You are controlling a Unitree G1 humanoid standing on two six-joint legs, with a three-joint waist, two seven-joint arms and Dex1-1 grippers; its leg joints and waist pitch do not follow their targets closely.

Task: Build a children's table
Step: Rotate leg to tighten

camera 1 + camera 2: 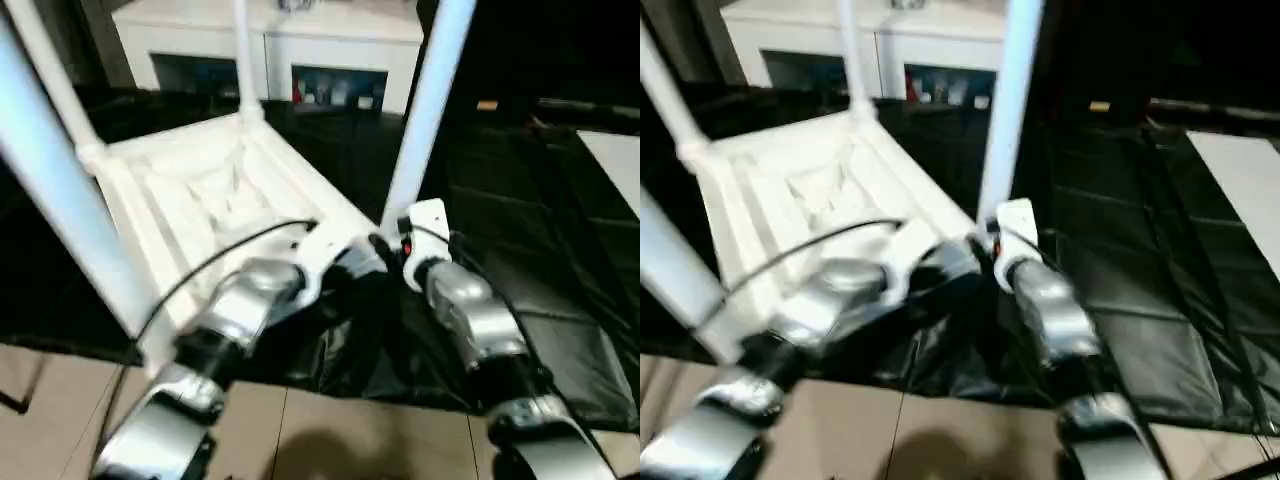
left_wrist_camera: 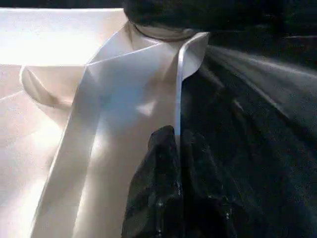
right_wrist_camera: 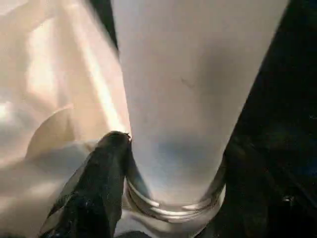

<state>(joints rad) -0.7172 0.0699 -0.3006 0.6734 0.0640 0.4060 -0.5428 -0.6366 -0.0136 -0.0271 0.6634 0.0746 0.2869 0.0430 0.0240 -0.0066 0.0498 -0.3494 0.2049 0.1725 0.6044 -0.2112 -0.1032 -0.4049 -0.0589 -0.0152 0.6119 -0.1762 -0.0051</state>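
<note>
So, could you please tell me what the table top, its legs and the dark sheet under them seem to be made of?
Table top: apparently moulded white plastic, going by its ribbed underside and soft sheen.
Leg by the right gripper: smooth white tube, likely plastic, matte; its base looks threaded.
Dark sheet: thin glossy black film, probably plastic, judging by its wrinkles and highlights.

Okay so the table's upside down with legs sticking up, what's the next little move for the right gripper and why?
Probably close the right gripper on the near-right leg and twist it tighter. Its fingers flank the leg's base where it meets the corner socket, and the left gripper pinches the tabletop's rim, seemingly steadying it.
</note>
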